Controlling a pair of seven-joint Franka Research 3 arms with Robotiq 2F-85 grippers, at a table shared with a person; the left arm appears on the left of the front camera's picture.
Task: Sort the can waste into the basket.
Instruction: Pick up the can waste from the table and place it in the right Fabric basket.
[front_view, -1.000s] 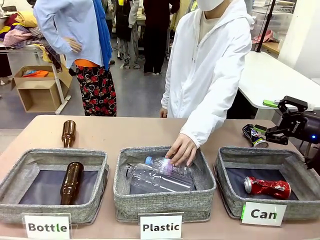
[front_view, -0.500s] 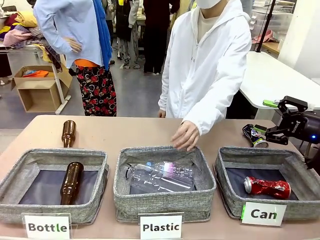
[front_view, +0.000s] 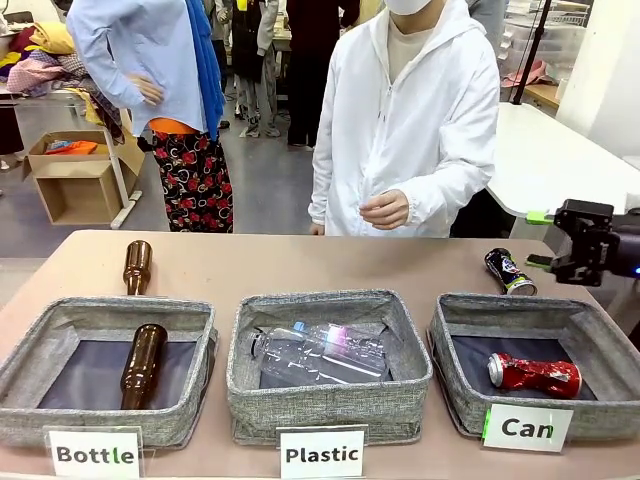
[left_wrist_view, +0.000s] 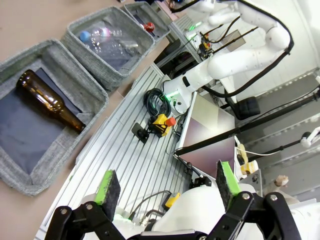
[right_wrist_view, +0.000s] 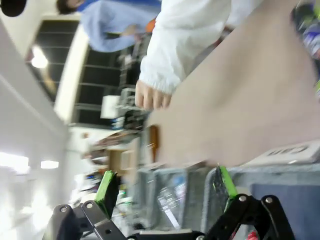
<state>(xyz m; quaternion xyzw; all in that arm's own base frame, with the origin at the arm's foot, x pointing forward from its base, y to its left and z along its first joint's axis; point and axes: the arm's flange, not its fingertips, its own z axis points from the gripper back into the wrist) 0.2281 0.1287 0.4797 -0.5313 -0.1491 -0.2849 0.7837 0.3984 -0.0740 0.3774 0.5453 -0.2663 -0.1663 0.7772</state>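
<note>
Red can (front_view: 535, 374) lay inside Can basket (front_view: 458, 400). Black can (front_view: 510, 271) lay on worktop (front_view: 300, 265) just behind basket. Right tool (front_view: 540, 240) near black can, jaws spread, empty. Step: second pick. Next: straddle black can, clench.

front view: print on the black can (front_view: 510, 272) is too small to read. the basket (front_view: 520, 305) loses its right corner to the picture edge. the right gripper (front_view: 540, 240) stands side-on, its arm cut at that edge. right wrist view: motion-blurred throughout, and the lettering on the basket's card (right_wrist_view: 290, 150) is illegible.
</note>
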